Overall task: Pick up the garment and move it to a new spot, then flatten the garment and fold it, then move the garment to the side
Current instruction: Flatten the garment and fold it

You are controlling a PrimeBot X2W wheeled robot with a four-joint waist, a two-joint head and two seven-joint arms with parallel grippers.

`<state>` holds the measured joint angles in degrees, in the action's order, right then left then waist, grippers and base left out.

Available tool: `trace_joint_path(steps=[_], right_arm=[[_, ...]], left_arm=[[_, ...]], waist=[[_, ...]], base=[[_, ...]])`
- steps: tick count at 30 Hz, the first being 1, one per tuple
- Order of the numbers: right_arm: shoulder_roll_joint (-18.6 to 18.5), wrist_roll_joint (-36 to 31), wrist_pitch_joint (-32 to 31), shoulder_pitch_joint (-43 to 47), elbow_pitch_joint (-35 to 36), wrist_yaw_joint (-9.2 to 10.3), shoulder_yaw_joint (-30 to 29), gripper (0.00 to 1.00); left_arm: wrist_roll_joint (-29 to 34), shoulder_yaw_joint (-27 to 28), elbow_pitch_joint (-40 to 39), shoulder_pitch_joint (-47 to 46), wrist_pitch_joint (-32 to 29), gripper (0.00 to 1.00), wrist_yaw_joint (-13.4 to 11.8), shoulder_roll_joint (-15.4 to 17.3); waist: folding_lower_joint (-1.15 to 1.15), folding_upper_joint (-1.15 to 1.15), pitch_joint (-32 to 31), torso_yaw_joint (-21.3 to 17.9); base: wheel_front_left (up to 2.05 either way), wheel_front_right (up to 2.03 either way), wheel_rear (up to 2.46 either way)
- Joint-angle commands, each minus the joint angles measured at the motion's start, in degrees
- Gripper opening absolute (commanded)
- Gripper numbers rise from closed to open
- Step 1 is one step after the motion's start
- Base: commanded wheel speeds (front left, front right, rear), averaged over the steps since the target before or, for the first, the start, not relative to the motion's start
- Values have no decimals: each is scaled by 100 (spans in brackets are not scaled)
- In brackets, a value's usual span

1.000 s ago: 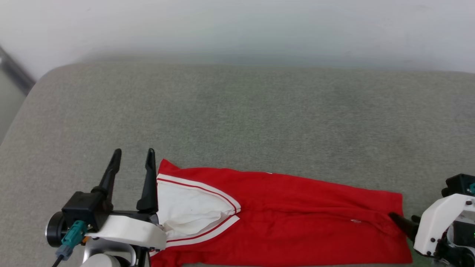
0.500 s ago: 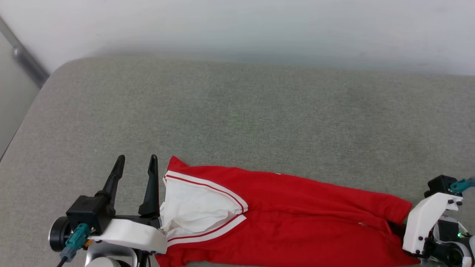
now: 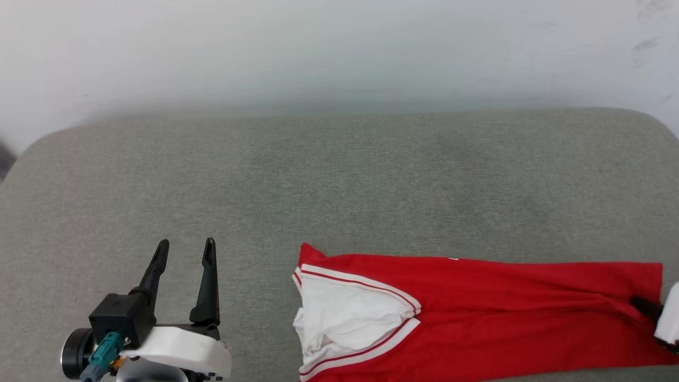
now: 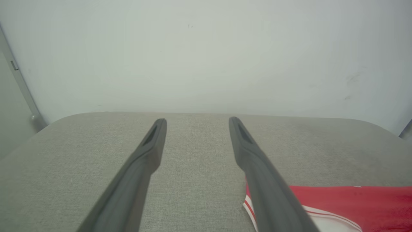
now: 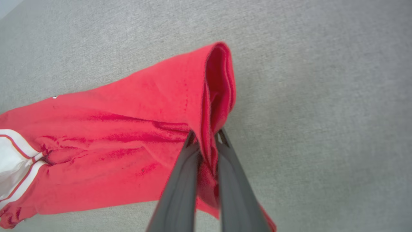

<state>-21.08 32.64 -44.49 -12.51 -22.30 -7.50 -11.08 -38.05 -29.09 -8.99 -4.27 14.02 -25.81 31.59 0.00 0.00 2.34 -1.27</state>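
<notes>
The garment lies as a long folded red strip across the near side of the grey cushion, its white sleeve with striped trim at the left end. At the far right edge, my right gripper is shut on the garment's right end. The right wrist view shows the fingers pinching the red hem, which stands up in a fold. My left gripper stands open and empty, a hand's width left of the sleeve. In the left wrist view its fingers point toward the wall, the garment at lower right.
The grey fabric cushion runs back to a white wall, with rounded corners at far left and far right. A grey strip runs down the wall at the left.
My right gripper has shut on the garment's right end and drawn it to the right, opening a gap between the sleeve and my left gripper. The head camera has also shifted.
</notes>
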Motion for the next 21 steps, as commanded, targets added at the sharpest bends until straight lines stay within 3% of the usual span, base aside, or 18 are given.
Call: trace_joint_path(steps=[1,4,8,11,16,21], right_arm=[[46,-38,-48,46,13,2,-152,0],[377,120,-329,-7,71,1,-597,0],[1191,1011,-1052,-217,161,1,-1179,0],[1584,1597,-1583,-312,306,1,-1335,0],[1819,2573,-2013,-422,317,1,-1004,0],[1821,3836,-1480,-527,-84,1,307,0]], left_arm=[[-13,18,-24,66,-11,100,-40,15],[-10,13,-54,74,-16,100,-42,20],[-3,-13,-66,20,-37,100,-32,25],[16,-47,-70,-58,-66,100,-7,18],[46,-119,-52,-159,-120,100,36,-8],[54,-236,2,-310,-177,100,116,-82]], waist=[[0,0,-4,-85],[0,0,25,-164],[0,0,56,-205],[0,0,80,-168],[0,0,97,-27],[0,0,129,213]], base=[[0,0,0],[0,0,0],[0,0,0],[0,0,0],[0,0,0],[0,0,0]])
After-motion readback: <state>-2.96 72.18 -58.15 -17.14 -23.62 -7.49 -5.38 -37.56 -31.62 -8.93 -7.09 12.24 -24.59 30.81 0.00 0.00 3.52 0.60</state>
